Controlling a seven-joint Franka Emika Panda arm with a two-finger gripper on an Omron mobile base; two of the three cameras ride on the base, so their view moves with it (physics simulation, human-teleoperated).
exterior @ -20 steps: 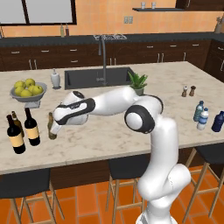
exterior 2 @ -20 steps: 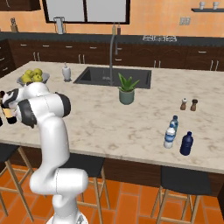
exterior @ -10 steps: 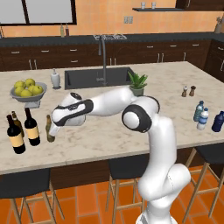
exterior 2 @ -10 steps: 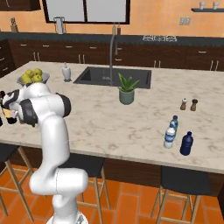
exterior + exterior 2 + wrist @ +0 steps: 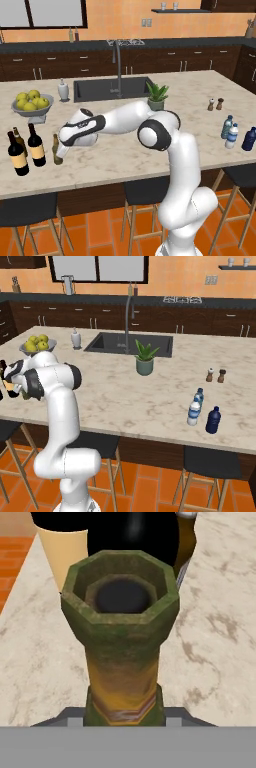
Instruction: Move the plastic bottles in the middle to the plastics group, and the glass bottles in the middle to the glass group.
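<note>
White arm (image 5: 165, 135) reaches left across the marble island counter (image 5: 150, 150), forearm near level, wrist bent down above the counter's left end. Two tall black wine bottles (image 5: 36, 145) and a thinner brown bottle (image 5: 18, 140) stand just left of it. The small olive-green bottle (image 5: 122, 642) stands upright beside them, under the gripper (image 5: 61, 145); whether the jaws clasp it cannot be told.

Fingers hidden behind olive-green bottle (image 5: 122, 642); grip state unclear.
</note>
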